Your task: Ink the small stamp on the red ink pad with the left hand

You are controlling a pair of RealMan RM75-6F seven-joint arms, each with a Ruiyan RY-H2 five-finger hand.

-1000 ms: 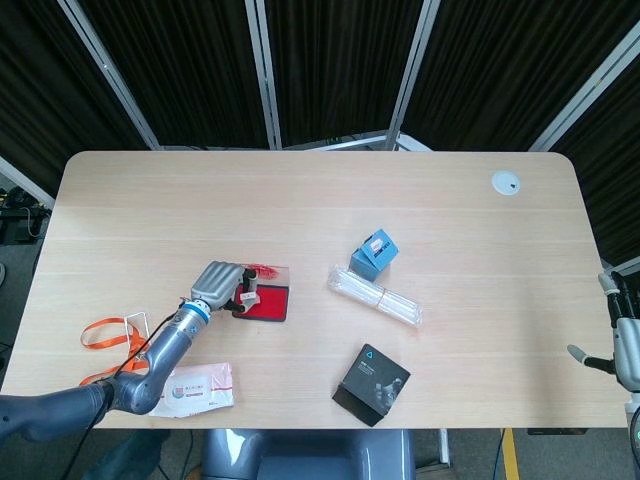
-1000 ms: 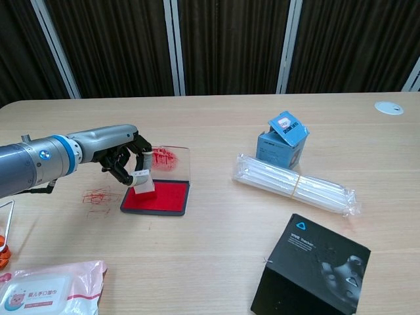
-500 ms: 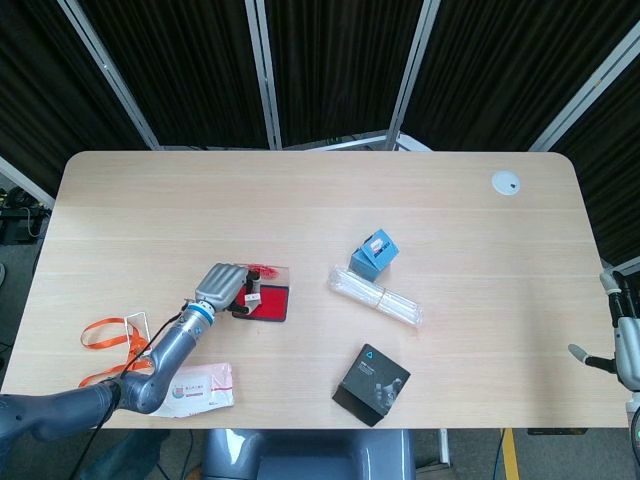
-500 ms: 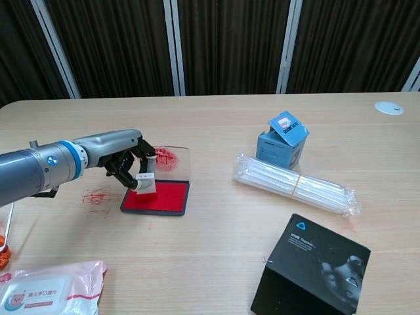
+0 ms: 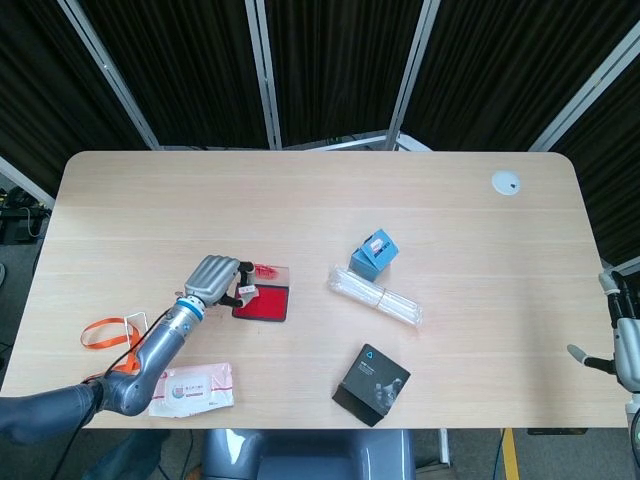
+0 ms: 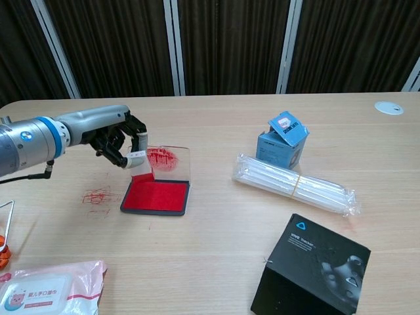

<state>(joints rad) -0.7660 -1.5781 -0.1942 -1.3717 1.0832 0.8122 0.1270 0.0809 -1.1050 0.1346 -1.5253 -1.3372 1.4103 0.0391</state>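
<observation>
My left hand [image 6: 113, 136] pinches the small white stamp [image 6: 138, 159] and holds it in the air, just above the back left corner of the red ink pad [image 6: 156, 197]. The stamp is clear of the red surface. The pad's clear lid [image 6: 168, 161] stands upright behind it, smeared with red. In the head view the left hand [image 5: 212, 277] holds the stamp [image 5: 243, 293] at the left edge of the ink pad [image 5: 265, 304]. Only part of my right hand [image 5: 622, 345] shows at the far right edge, off the table, with fingers apart and nothing in it.
Red scribbles [image 6: 98, 195] mark the table left of the pad. A blue box [image 6: 283, 136], a plastic-wrapped bundle [image 6: 295, 184] and a black box [image 6: 314, 266] lie to the right. A wipes pack [image 6: 49, 289] and an orange lanyard [image 5: 105, 333] sit at the front left.
My left hand has lifted the stamp off the red pad and drawn it up and to the left. The right hand has not moved.
</observation>
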